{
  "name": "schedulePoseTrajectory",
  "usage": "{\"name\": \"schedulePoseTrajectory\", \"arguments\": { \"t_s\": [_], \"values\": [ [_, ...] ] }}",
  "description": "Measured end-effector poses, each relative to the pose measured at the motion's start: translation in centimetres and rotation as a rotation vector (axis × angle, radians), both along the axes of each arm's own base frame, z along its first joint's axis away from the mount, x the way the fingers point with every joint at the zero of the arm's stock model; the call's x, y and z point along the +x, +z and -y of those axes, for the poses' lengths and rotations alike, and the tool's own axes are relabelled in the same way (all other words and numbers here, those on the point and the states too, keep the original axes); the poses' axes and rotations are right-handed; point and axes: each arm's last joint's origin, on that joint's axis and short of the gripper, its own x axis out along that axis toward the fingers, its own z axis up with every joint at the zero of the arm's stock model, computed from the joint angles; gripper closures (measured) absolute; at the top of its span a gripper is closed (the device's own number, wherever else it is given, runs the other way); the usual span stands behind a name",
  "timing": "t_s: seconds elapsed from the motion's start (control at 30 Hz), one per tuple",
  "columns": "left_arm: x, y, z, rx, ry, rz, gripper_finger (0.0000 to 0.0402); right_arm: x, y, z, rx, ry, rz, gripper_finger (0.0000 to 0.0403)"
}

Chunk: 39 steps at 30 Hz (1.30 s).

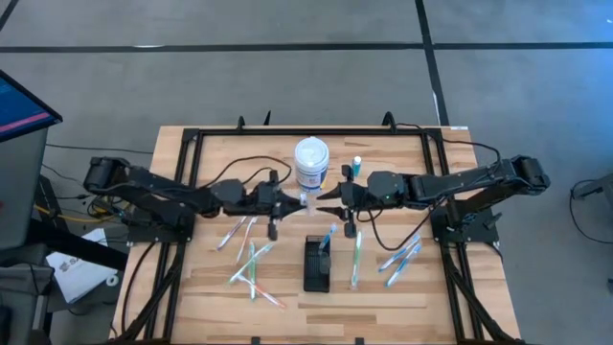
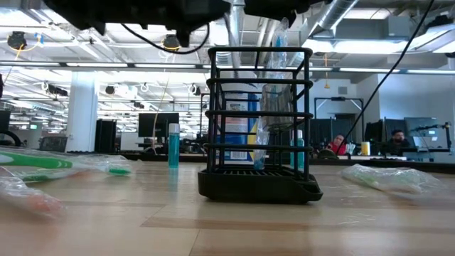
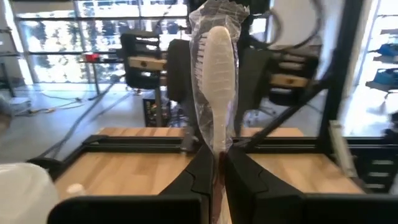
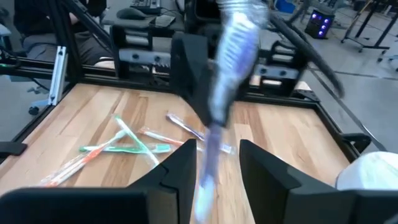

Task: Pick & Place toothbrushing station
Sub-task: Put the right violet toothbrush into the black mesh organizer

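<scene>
The toothbrushing station (image 1: 317,264), a black slotted holder, stands on the table's near middle; a wrapped toothbrush (image 1: 327,238) leans in it. Above the table's centre my left gripper (image 1: 295,198) is shut on another wrapped toothbrush (image 3: 214,68), which stands head up. My right gripper (image 1: 329,197) faces it and is open. Its fingers (image 4: 180,168) stand on either side of that brush's lower handle (image 4: 208,155); whether they touch it I cannot tell. My left gripper pinches the wrapped toothbrush's handle (image 3: 215,148), just below the head, between its two fingers. The fingers come level from the table's left and lie across the brush. The brush stands roughly upright, its white head above the fingers, clear of the table.
A white round tub (image 1: 311,163) stands just beyond the grippers, a small blue tube (image 1: 356,166) to its right. Loose wrapped toothbrushes lie left (image 1: 251,261) and right (image 1: 402,257) of the holder, one (image 1: 356,259) right beside it. A black frame (image 1: 196,139) edges the table.
</scene>
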Motion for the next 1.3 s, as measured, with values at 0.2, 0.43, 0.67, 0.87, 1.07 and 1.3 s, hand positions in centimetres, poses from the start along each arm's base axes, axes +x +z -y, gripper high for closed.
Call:
{"name": "schedulePoseTrajectory", "arguments": {
  "t_s": [0.2, 0.43, 0.67, 0.87, 1.07, 1.3],
  "values": [
    [-1.9, -0.5, 1.3, -0.06, -0.06, -0.002, 0.0394, 0.0, 0.1, 0.0, 0.001, 0.0, 0.009, 0.0291],
    [-2.6, -0.7, 3.9, -0.089, -0.16, -0.012, 0.0394, 0.0, 0.2, 0.0, 0.002, 0.0, 0.02, 0.029],
    [-3.2, -0.7, 6.0, -0.102, -0.242, -0.015, 0.0394, 0.0, 0.2, 0.0, 0.003, 0.0, 0.023, 0.029],
    [-3.3, -0.9, 7.0, -0.114, -0.275, -0.01, 0.0393, 0.1, 0.2, 0.1, 0.003, -0.003, 0.024, 0.029],
    [-2.6, -2.0, 8.2, -0.137, -0.304, 0.02, 0.0393, 0.1, 0.2, 0.1, 0.003, -0.004, 0.024, 0.029],
    [-1.1, -2.7, 9.0, -0.167, -0.316, 0.014, 0.0392, 0.0, 0.2, 0.1, 0.002, -0.004, 0.02, 0.029]
  ]
}}
